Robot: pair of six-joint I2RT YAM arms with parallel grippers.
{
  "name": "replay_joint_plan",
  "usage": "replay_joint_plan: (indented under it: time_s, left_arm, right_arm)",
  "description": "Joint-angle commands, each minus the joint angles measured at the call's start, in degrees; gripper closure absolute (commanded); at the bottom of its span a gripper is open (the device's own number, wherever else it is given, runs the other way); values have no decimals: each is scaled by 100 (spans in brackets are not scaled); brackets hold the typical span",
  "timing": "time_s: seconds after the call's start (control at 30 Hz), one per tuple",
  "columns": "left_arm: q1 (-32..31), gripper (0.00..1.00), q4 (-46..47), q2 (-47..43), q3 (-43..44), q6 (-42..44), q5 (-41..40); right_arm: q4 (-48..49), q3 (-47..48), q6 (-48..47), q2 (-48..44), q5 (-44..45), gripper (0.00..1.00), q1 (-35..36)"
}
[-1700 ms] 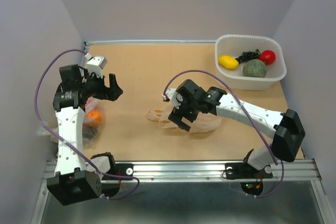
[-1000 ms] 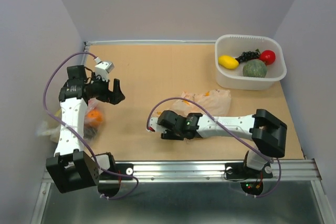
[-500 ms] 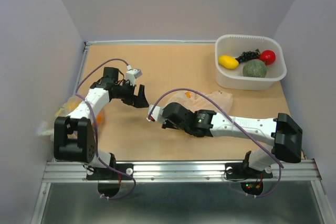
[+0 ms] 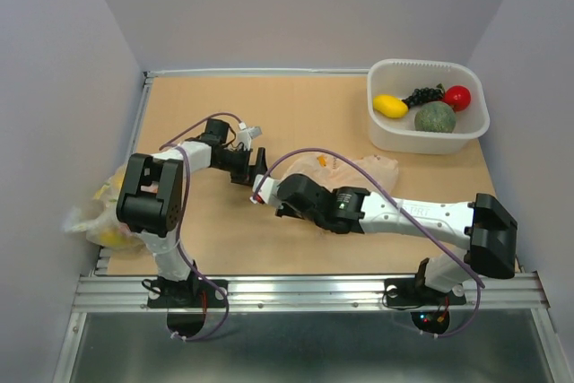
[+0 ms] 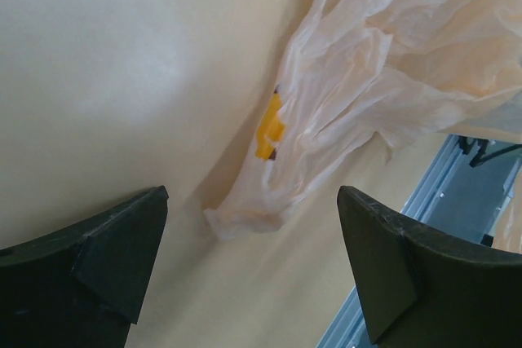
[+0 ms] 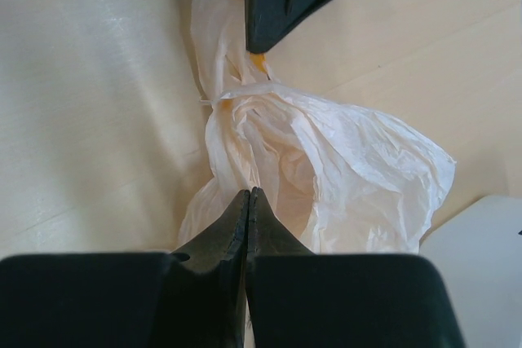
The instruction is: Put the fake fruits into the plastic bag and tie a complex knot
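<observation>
Left end effector (image 5: 251, 198) wide open, empty; right end effector (image 6: 247, 195) closed, hold unclear. Plastic bag (image 4: 369, 169) long axis left-right, narrow end pointing left.

A white tub (image 4: 405, 141) sits at the far right of the tan desk (image 4: 296, 109). A second crumpled bag (image 4: 90, 217) lies at the near left, beside a metal rail (image 4: 305, 290).

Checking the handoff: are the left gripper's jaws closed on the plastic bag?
No, the left gripper has its jaws wide apart, and the plastic bag lies untouched beyond them.
</observation>
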Motion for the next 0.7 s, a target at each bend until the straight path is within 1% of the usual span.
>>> replay_joint_plan:
  time_s: [0.0, 0.1, 0.17, 0.2, 0.23, 0.27, 0.3, 0.33, 0.37, 0.4, 0.43, 0.47, 0.5, 0.53, 0.57, 0.6, 0.63, 0.67]
  left_arm:
    - [-253, 2, 48, 443, -26, -216, -87]
    - [-359, 2, 136, 540, -44, -296, -43]
    - [-464, 10, 154, 689, -18, -314, 9]
    - [-490, 22, 154, 733, 17, -314, 53]
    - [-499, 32, 154, 794, 35, -314, 105]
    - [-491, 44, 145, 795, 79, -322, 176]
    - [-456, 71, -12, 708, 218, -166, 159]
    - [-386, 87, -118, 620, 315, -164, 133]
    - [-298, 100, -214, 497, 412, -25, 89]
    - [-176, 100, -424, 348, 535, 3, -16]
    - [209, 100, -478, 173, 762, 38, -52]
    - [395, 100, -523, -238, 921, 38, -131]
    - [806, 100, -610, -651, 1306, 64, -427]
    - [810, 100, -654, -655, 1536, 73, -543]
    - [1123, 100, -707, -1047, 1773, 73, -840]
    - [1205, 100, -803, -1260, 2036, 108, -1000]
    - [1362, 100, -787, -1732, 2448, 82, -1123]
    - [1364, 100, -708, -1971, 2617, 65, -1246]
  right_arm:
    - [306, 465, 112, -138, 231, 99, 11]
    - [315, 562, 112, -94, 301, 100, 11]
    - [332, 659, 112, -94, 371, 100, 11]
    - [341, 685, 104, -85, 441, 100, 11]
    - [367, 711, 86, -85, 485, 100, 2]
    - [385, 738, 68, -94, 529, 100, -6]
    - [428, 747, 16, -120, 625, 100, -50]
    - [455, 764, -2, -155, 661, 100, -103]
    - [455, 791, -11, -199, 661, 100, -182]
    - [455, 869, -2, -243, 661, 100, -287]
    - [464, 931, 24, -296, 609, 100, -575]
    - [455, 1027, 68, -401, 548, 100, -769]
    - [473, 1220, 103, -524, 356, 100, -1163]
    - [490, 1361, 103, -525, 284, 100, -1341]
    - [543, 1510, 103, -620, 223, 100, -1543]
    - [621, 1685, 130, -656, 170, 100, -1710]
    - [683, 2096, 139, -683, 30, 99, -2051]
    - [771, 2300, 147, -700, -41, 99, -2228]
